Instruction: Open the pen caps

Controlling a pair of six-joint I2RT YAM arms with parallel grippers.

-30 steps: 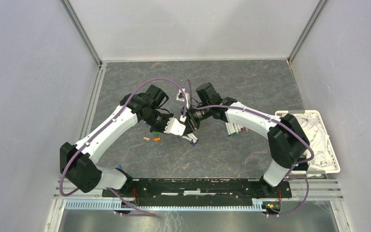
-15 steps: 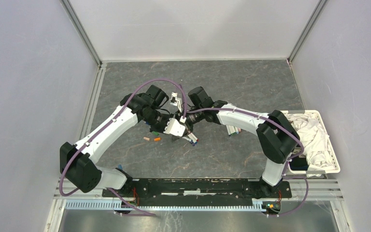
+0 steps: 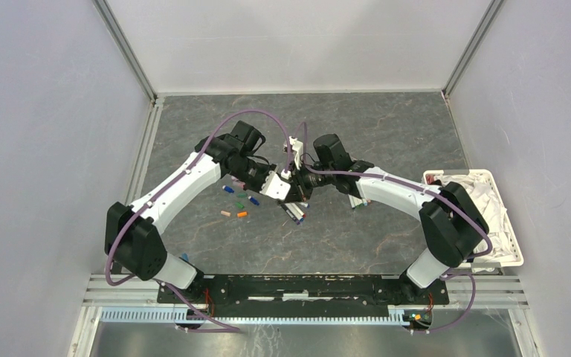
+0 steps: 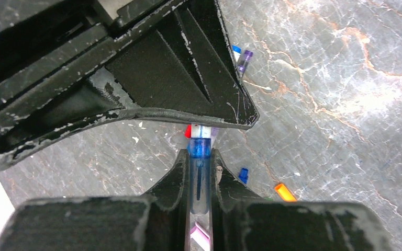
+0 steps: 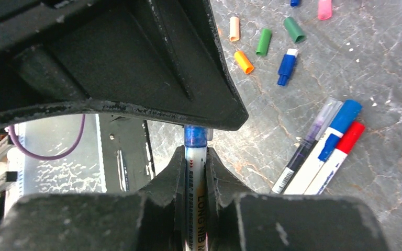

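both arms are reaching inward over the counter, elbows bowing outward. the left end effector (image 4: 200, 157) and right end effector (image 5: 195, 154) are meeting tip to tip, each pinching one shared pen (image 5: 194, 175) between narrowed fingers.

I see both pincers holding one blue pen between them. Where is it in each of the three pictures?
Top view: blue pen in the middle of the picture, barely visible.
Left wrist: low centre, its blue end upright.
Right wrist: low centre, white barrel with a blue tip.
Shared landmark: the orange cap on the table, lower right in the left wrist view, upper centre in the right wrist view.
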